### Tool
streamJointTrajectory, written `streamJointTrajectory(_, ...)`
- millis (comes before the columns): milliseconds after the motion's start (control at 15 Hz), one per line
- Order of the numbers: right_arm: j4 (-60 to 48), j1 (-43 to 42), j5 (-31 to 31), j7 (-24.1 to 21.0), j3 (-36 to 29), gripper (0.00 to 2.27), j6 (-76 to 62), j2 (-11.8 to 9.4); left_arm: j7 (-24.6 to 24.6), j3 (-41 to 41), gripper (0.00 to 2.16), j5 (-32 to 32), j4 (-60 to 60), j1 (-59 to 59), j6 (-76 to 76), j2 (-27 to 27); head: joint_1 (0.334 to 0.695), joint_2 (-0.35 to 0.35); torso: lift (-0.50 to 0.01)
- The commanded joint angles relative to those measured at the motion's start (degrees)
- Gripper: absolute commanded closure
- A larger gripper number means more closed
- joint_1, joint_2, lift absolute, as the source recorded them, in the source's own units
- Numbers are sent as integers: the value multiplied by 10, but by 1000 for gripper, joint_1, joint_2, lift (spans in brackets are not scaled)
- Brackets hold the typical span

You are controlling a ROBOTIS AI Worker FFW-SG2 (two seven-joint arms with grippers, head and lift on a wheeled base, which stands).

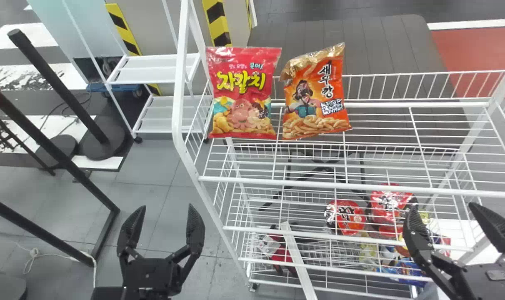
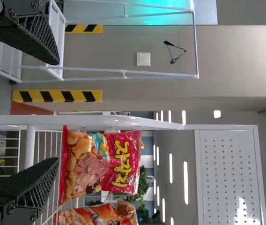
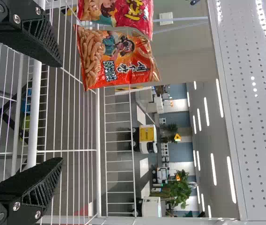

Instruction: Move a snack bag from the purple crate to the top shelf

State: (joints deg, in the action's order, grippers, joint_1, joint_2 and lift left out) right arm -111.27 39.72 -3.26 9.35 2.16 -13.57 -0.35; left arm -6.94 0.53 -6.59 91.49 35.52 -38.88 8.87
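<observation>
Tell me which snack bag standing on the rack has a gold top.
The orange bag, right-hand in the head view; the red bag beside it has a red top.

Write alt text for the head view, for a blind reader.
A red snack bag and an orange snack bag stand on a white wire rack's upper shelf; in front, the left gripper and the right gripper are open and empty.

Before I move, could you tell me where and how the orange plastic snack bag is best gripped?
Probably by its right edge at mid-height, the right end effector coming from the front right: the orange bag stands roughly upright, broad face forward, that side free, while the red plastic snack bag is close on its left.
</observation>
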Motion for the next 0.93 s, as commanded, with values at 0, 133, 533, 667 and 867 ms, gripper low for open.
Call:
streamJointTrajectory(0, 0, 0, 1, -1, 0, 110, 0, 0, 0, -1, 80, 0, 0, 0, 0, 0, 695, 199, 0)
streamJointTrajectory(133, -1, 1, 4, -2, 0, 110, 0, 0, 0, -1, 80, 0, 0, 2, 0, 0, 695, 199, 0)
streamJointTrajectory(533, -2, 4, 12, -14, 5, 110, 0, -2, 0, -4, 80, 4, 1, 3, 3, 1, 695, 194, 0)
streamJointTrajectory(667, -3, 4, 14, -14, 7, 110, 0, -2, 0, -4, 80, 4, 1, 4, 3, 1, 695, 193, 0)
streamJointTrajectory(867, -3, 4, 18, -16, 10, 110, 0, -2, 1, -4, 80, 4, 0, 4, 5, 2, 695, 197, 0)
